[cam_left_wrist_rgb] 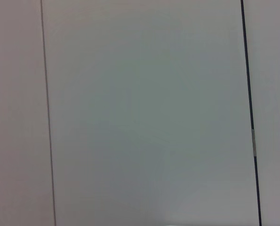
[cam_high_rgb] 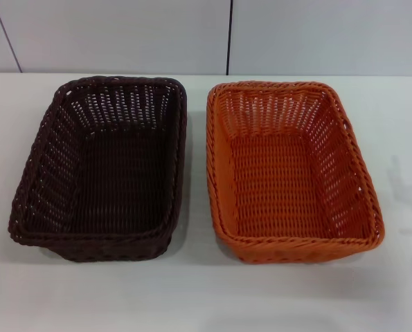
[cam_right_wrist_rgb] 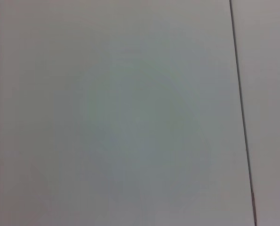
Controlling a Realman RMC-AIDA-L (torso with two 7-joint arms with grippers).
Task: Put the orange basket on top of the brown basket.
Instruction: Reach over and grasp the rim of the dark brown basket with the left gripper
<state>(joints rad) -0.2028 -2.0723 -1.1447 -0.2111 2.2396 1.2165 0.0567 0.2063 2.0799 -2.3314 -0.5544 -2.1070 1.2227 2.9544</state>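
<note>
A: Head view: orange basket (cam_high_rgb: 293, 173) on our right, brown basket (cam_high_rgb: 102, 169) on our left, both flat on the white table (cam_high_rgb: 206, 297), side by side, rims close but apart. Both empty. Neither gripper shows in it. There's a dark sliver at the right edge, can't tell what it is.

B: So no placing relative to the claws?

A: Not yet. Neither claw is in view, so we can't say whether they're open or holding anything. Nothing is on either basket, so we'd judge no grasp has started.

B: Left wrist view?

A: Just pale wall panels (cam_left_wrist_rgb: 144, 117) with dark seams. No fingers, no basket. That arm looks parked, pointed away from the table.

B: Right wrist?

A: Same, wall panel (cam_right_wrist_rgb: 121, 113) and seams. No fingers visible.

B: Plan for the step?

A: We think the right arm is the natural pick, since orange sits on that side. We'd grab the braided rim mid-way along a side so it hangs level. The open weave will flex, so bite the rim, not the wall. Lift above the brown rim, carry across, line up the long sides, lower so it nests rather than perches tilted.
</note>
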